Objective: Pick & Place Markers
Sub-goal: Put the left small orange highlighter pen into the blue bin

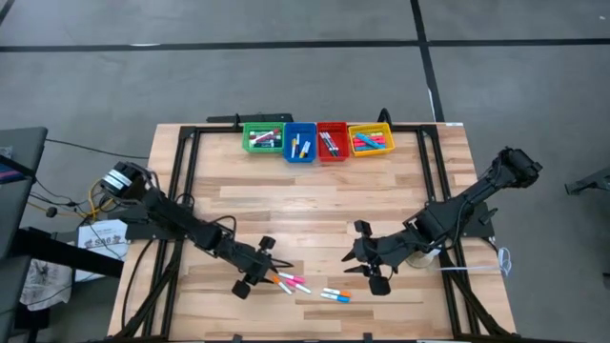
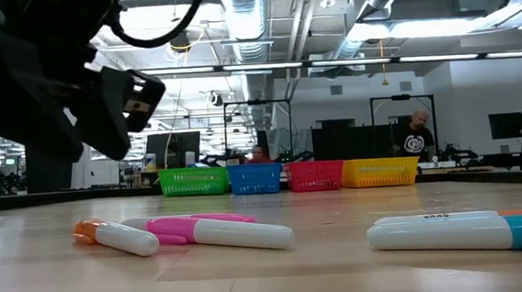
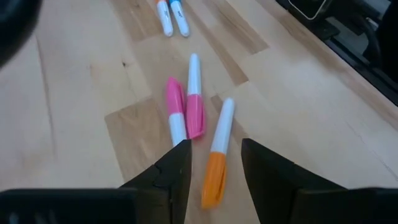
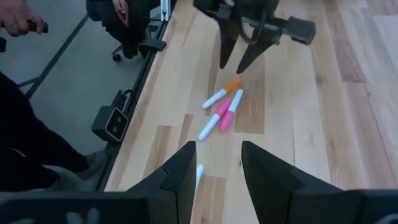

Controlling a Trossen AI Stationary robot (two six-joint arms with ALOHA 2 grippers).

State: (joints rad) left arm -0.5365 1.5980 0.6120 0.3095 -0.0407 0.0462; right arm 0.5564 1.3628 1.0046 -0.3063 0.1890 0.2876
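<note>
Three markers lie flat on the wood table near its near edge: one orange-capped (image 3: 216, 168) and two pink (image 3: 186, 112). Two more markers, one blue-capped and one orange-capped, lie a little to their right. My left gripper (image 3: 216, 149) is open and hangs low, its fingers on either side of the orange marker's cap end without touching it. In the low view it (image 2: 91, 93) is clear of the tabletop. My right gripper (image 4: 217, 149) is open and hovers right of the markers, touching nothing.
Green (image 1: 262, 138), blue (image 1: 300, 143), red (image 1: 332, 141) and yellow (image 1: 371, 140) bins stand in a row at the far edge, each holding markers. A seated person (image 4: 25, 143) is beside the table. Bare wood lies between the bins and the grippers.
</note>
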